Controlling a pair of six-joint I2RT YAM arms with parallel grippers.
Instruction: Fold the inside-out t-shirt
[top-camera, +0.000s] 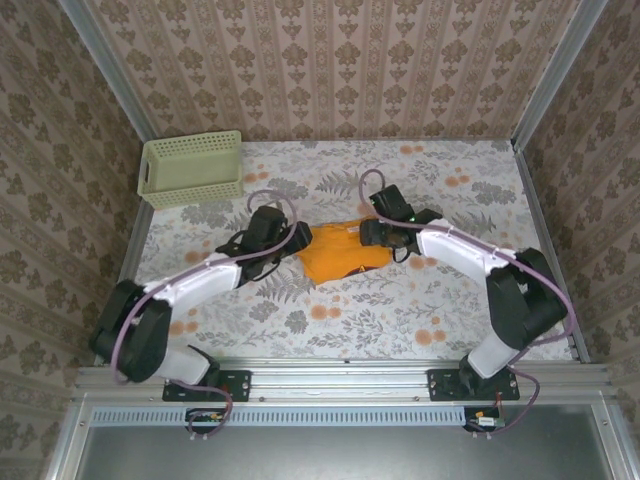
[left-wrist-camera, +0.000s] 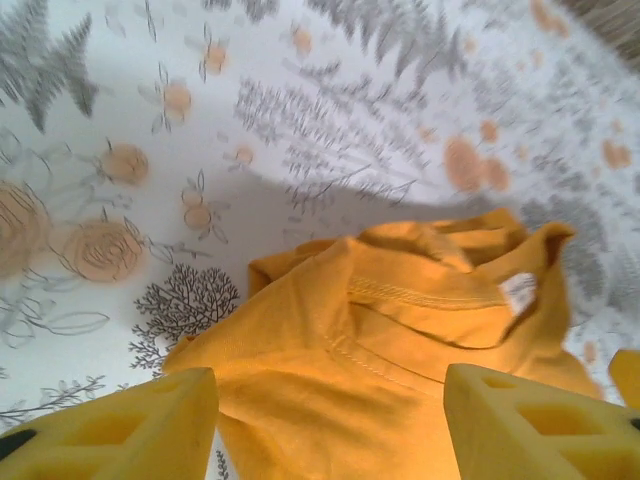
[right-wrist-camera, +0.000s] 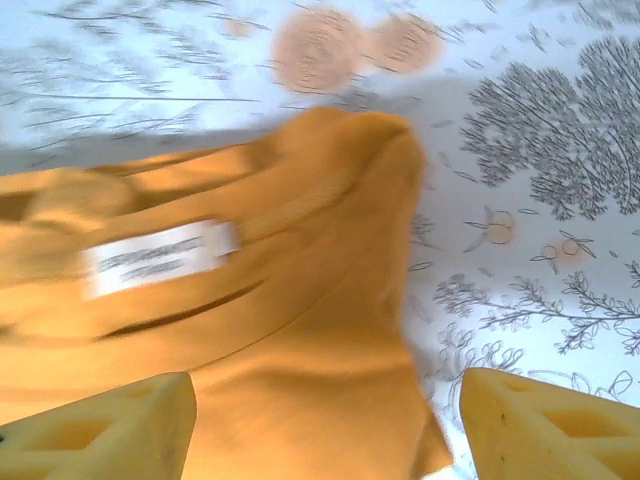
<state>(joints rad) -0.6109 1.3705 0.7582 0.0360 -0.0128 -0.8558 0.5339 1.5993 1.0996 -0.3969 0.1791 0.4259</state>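
The left gripper (left-wrist-camera: 332, 400) has its jaws well apart, the yellow fingers (left-wrist-camera: 130, 425) standing either side of the collar (left-wrist-camera: 430, 300) without pinching it. The right gripper (right-wrist-camera: 328, 400) is likewise spread wide over the cloth just below the white neck label (right-wrist-camera: 160, 255), clamping nothing. Between them the inside-out t-shirt (top-camera: 340, 255) lies as a crumpled orange-yellow heap near the middle of the table, its seams and label facing up, on the floral tablecloth (top-camera: 420, 310). The main danger is probably that a jaw closing here bites through several stacked layers at once, because the fabric under both grippers is doubled over. Lifting would then raise a lump and not a single edge, and any fold would lock in the wrinkles. A shallow grip on the ribbed collar alone could slip out as soon as the arms pull apart. A grip taken too low might snag the tablecloth and drag it with the shirt. In the top view the two grippers sit close together at opposite ends of a small bundle, so uneven pulling could twist the garment or bring the wrists into contact. The pale green basket (top-camera: 190, 168) stands well apart at the far left corner and seems no obstacle.
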